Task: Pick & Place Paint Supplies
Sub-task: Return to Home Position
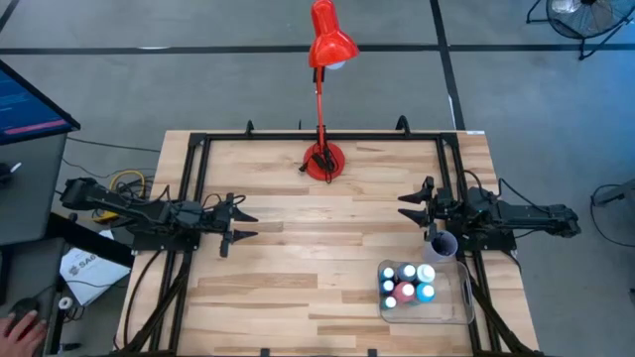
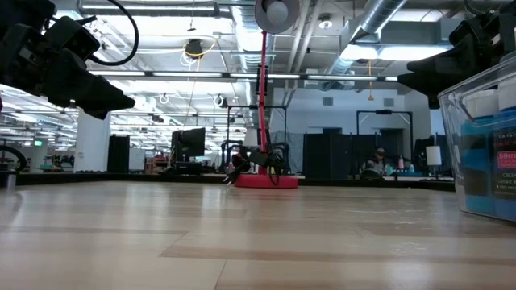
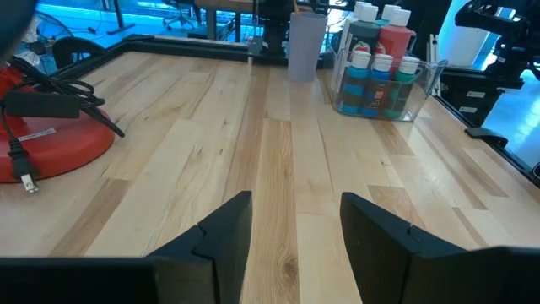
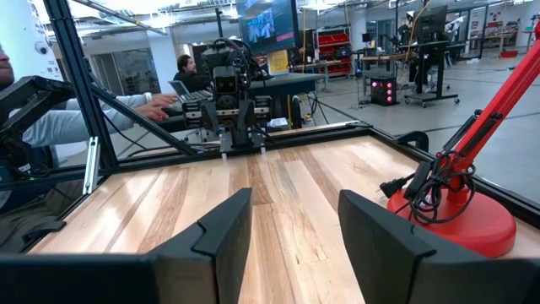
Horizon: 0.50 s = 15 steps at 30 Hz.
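Several white-capped paint bottles [image 1: 409, 283] in blue, teal and pink-red stand upright inside a clear plastic tray [image 1: 462, 302] near the table's right near corner; the left wrist view shows the bottles [image 3: 378, 63] too. A lilac cup [image 1: 441, 245] stands just beyond the tray. My left gripper [image 1: 245, 225] hovers open above the table's left side. My right gripper [image 1: 407, 206] hovers open above the right side, close to the cup. A paintbrush handle shows above the cup.
A red desk lamp has its base [image 1: 323, 161] at the far middle of the table, its head [image 1: 330, 45] reaching past the far edge. Black frame rails [image 1: 194, 169] run along the table's sides. Bare wood [image 1: 317, 248] lies between the arms. A person's hand [image 1: 20, 327] shows off the table's left near corner.
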Each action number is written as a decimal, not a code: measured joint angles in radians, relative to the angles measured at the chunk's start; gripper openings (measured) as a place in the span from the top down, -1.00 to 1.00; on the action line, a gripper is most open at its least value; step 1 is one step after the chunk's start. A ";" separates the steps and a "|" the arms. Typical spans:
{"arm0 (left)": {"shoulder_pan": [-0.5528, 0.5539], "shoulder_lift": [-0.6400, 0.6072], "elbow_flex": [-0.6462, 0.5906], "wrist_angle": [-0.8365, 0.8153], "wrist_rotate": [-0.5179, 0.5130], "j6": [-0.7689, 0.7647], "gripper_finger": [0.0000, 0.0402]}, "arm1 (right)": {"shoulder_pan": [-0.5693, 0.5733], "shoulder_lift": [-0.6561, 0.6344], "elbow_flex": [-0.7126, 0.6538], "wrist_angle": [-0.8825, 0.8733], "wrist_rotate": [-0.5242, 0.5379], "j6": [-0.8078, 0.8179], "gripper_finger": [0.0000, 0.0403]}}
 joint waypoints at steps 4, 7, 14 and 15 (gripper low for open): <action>0.000 0.000 0.000 0.001 0.000 0.000 0.19 | 0.000 0.000 0.000 0.000 0.000 0.000 0.16; 0.000 0.000 0.000 0.002 0.000 0.000 0.19 | 0.000 0.000 0.000 0.000 0.000 0.000 0.16; 0.000 0.000 0.000 0.008 0.000 0.000 0.19 | 0.000 0.000 0.000 0.000 0.000 0.000 0.15; 0.000 0.000 0.000 0.009 0.000 0.000 0.19 | 0.000 0.000 0.000 0.000 0.000 0.000 0.15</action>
